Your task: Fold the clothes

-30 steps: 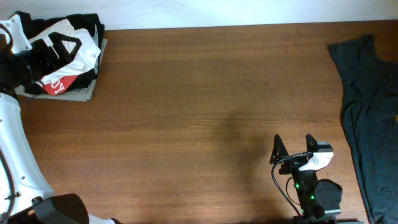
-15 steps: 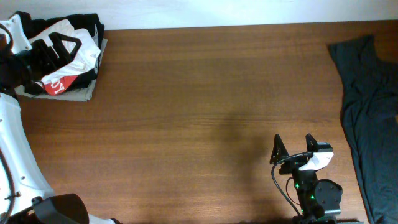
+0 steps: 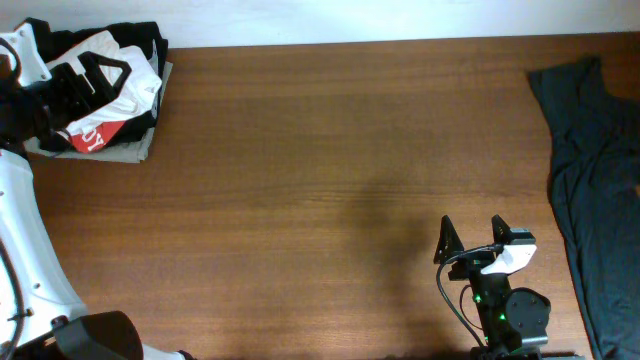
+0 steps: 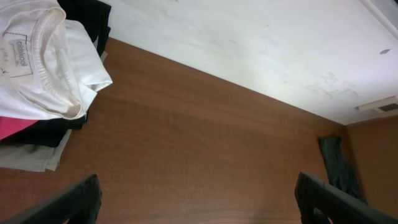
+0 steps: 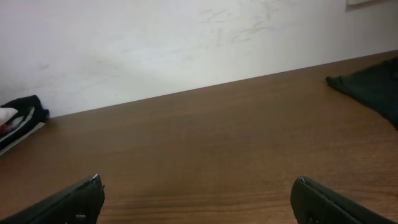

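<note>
Overhead, your left gripper [image 3: 100, 76] hangs released by the white garment [image 3: 128, 82]. Your right gripper [image 3: 471, 226] gapes empty over the table [image 3: 300, 150].

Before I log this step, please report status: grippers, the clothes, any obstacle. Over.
Left gripper open, empty, at the pile; right gripper open, empty. White garment bunched on top of pile, not gripped. Red shirt and black garment lie under it.
</note>
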